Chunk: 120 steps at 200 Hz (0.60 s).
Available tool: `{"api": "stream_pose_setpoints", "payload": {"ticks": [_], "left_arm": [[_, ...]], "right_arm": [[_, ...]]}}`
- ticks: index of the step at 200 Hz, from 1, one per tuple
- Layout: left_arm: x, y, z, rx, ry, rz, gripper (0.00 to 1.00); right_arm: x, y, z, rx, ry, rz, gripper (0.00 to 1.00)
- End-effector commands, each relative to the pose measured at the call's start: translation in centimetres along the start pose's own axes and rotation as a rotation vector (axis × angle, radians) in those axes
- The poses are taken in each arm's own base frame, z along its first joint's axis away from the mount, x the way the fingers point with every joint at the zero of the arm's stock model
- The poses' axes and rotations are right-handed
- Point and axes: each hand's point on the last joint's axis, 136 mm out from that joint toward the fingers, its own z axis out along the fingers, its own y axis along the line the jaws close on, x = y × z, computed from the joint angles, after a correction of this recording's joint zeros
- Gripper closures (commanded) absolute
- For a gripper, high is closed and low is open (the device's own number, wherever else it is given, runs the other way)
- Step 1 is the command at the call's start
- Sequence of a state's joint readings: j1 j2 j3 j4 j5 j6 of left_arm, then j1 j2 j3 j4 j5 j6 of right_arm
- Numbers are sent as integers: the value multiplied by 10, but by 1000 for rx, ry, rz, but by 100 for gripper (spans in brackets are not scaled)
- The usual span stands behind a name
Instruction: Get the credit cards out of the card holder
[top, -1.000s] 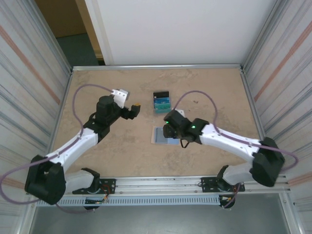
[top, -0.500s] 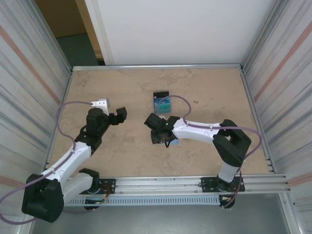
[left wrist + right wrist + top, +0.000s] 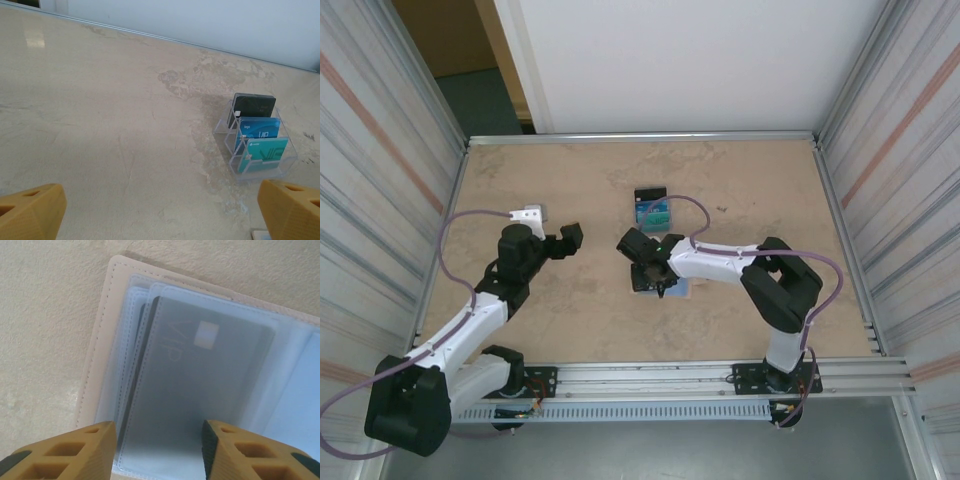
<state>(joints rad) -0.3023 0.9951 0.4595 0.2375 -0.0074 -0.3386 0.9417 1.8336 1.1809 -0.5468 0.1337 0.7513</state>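
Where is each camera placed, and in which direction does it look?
Top external: above and behind the bases, looking down on the table; the left arm and right arm show.
Left wrist: on its arm, looking low across the table at the stand of cards; open left gripper at the bottom corners.
Right wrist: on its arm, looking down, close on the open wallet; right gripper at the bottom edge.
Shared: top external and left wrist both show the stand.

beige table (image 3: 530,175), ribbed side walls (image 3: 380,150)
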Motion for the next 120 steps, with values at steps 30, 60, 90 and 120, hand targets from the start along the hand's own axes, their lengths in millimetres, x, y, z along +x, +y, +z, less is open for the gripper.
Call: {"api": "stream_pose_setpoints", "payload": {"ticks": [30,60,90,120], "left_arm": [[-1,0,1,5,-8,-5,1],[0,0,1,6,-2,-4,1],[-1,-1,1,8,-4,-1,1],[-2,-3,0,18,-3,3,1]], "right_arm": [[1,-6,10,34,20,9,51],[9,-13,15,47,41,12,55],[15,-18,16,51,54,9,62],[17,-22,15,47,56,4,70]]}}
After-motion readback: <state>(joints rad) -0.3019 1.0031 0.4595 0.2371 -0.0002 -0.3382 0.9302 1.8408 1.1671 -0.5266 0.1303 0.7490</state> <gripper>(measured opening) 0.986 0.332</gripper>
